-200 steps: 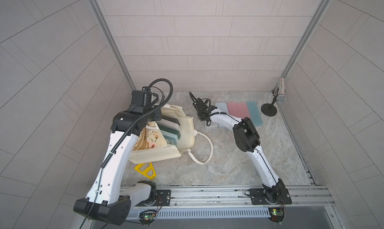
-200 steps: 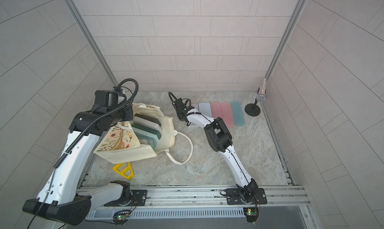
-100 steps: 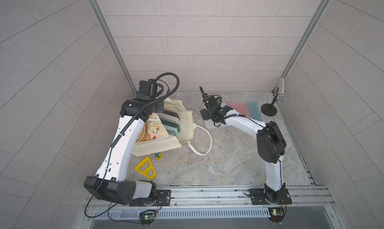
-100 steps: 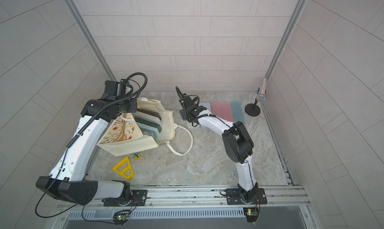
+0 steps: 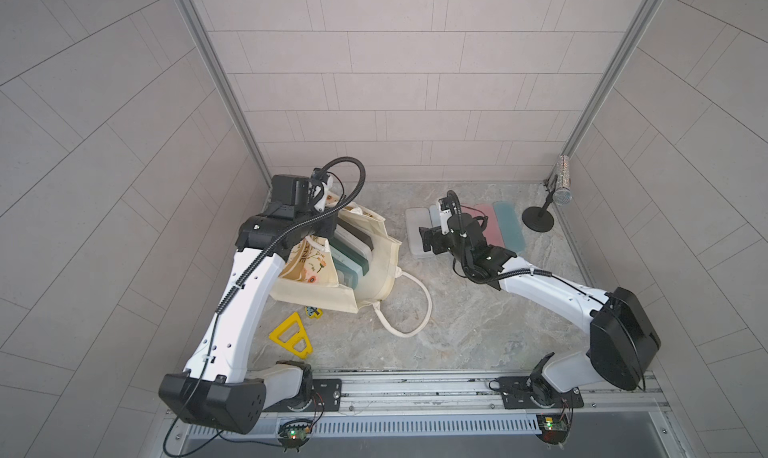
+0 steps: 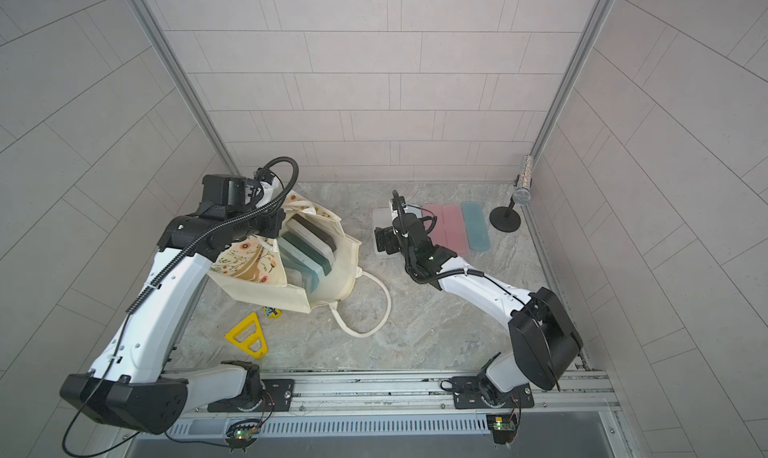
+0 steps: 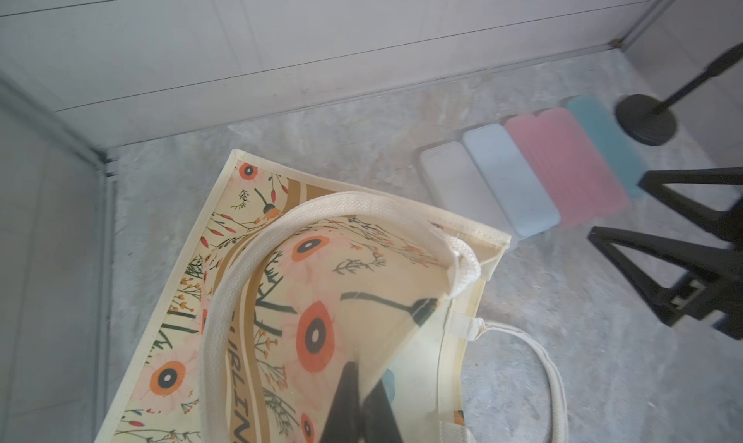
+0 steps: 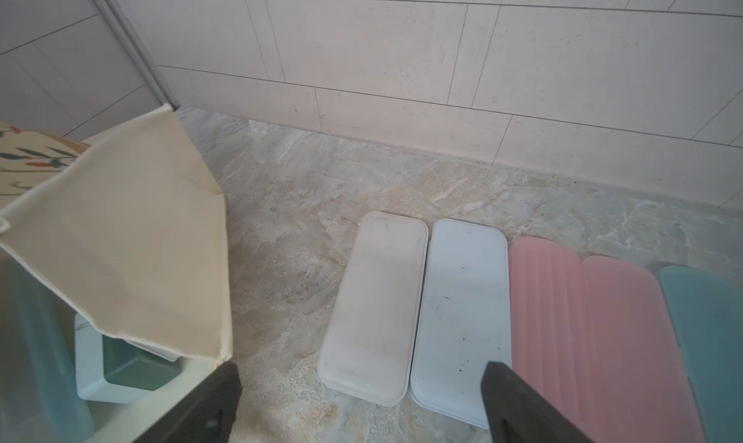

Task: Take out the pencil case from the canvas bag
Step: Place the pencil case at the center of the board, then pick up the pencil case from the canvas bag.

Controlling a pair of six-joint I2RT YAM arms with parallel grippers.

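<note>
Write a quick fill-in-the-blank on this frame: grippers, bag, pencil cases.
1. The left gripper is ___ on the fabric of the canvas bag.
2. The right gripper has its jaws ___, with nothing between them.
3. The pencil case lying nearest the bag is ___.
4. The last case in the row, beside the microphone stand, is ___.

Missing words: shut; open; white; teal.
</note>
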